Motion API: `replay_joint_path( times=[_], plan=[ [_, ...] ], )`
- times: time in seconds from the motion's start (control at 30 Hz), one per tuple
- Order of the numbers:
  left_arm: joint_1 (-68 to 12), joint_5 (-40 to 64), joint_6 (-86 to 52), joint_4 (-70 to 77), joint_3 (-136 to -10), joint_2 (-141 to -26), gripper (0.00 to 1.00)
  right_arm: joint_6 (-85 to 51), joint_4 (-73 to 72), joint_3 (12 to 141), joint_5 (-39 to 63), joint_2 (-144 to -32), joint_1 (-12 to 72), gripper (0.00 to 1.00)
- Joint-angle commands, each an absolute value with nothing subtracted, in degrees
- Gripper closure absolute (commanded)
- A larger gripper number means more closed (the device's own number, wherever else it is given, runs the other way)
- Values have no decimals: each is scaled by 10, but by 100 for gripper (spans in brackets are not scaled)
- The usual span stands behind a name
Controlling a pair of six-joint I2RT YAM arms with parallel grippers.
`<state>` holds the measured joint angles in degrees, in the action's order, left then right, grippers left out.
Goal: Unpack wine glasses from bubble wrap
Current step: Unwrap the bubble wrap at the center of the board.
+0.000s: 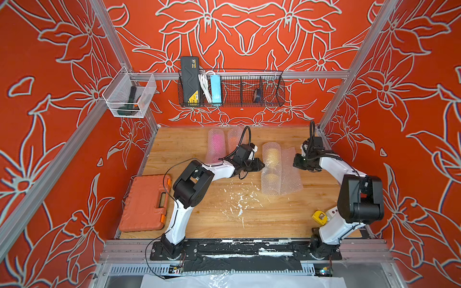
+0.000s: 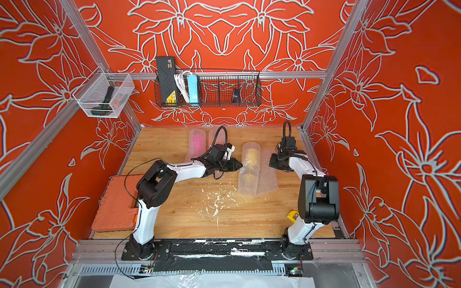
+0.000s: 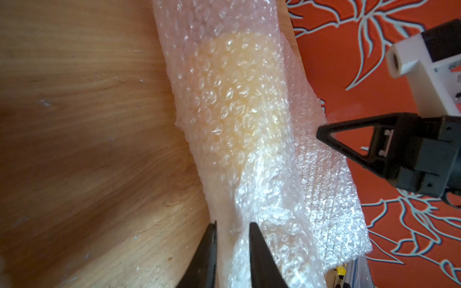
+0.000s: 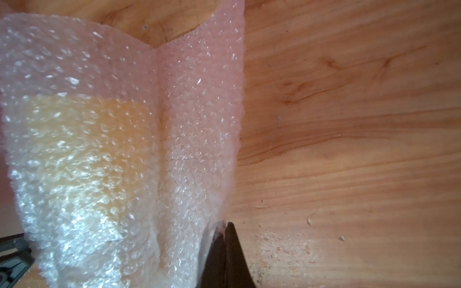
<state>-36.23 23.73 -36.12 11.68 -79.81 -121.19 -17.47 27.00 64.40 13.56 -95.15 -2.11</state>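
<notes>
Mid-frame, your right end effector (image 4: 225,225) clenches flap of clear bubble-wrap sheet (image 4: 199,124); left end effector (image 3: 232,223) slightly parted astride its roll.

Both arms are the same build.

Left white-shelled arm (image 1: 179,219): glossy white plastic links, a boxy matte black joint housing (image 1: 192,184) and a flat black base plate (image 1: 172,250). A thin black cable (image 1: 166,174) runs loose along it. A thicker black hose (image 1: 248,132) arches over the black wrist camera box (image 1: 243,150).

Right white-shelled arm (image 1: 334,229): identical, with small round holes in the lower shell.

Left gripper (image 3: 233,225): black, with tapered, blade-like fingers (image 3: 259,249).

Right gripper (image 3: 320,132): black, each finger an open triangular frame, small screw heads on the body. Behind it sits a white block (image 3: 411,64) with a round recess.
</notes>
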Motion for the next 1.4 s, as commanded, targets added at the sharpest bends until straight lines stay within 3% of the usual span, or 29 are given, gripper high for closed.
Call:
replay_joint_path(
  times=[0.0,0.73,1.2,1.37],
  plan=[
    [-366,252,-364,129,-815,-1193,76,-178,287,642,119,-931,-48,100],
    [-419,314,-370,39,-1098,-1398,72,-140,402,828,55,-1037,-186,100],
    [-415,307,-355,33,-1082,-1372,72,-149,381,820,79,-1037,-229,100],
    [-403,309,-350,43,-1036,-1325,72,-150,384,822,107,-1036,-227,75]
  ],
)
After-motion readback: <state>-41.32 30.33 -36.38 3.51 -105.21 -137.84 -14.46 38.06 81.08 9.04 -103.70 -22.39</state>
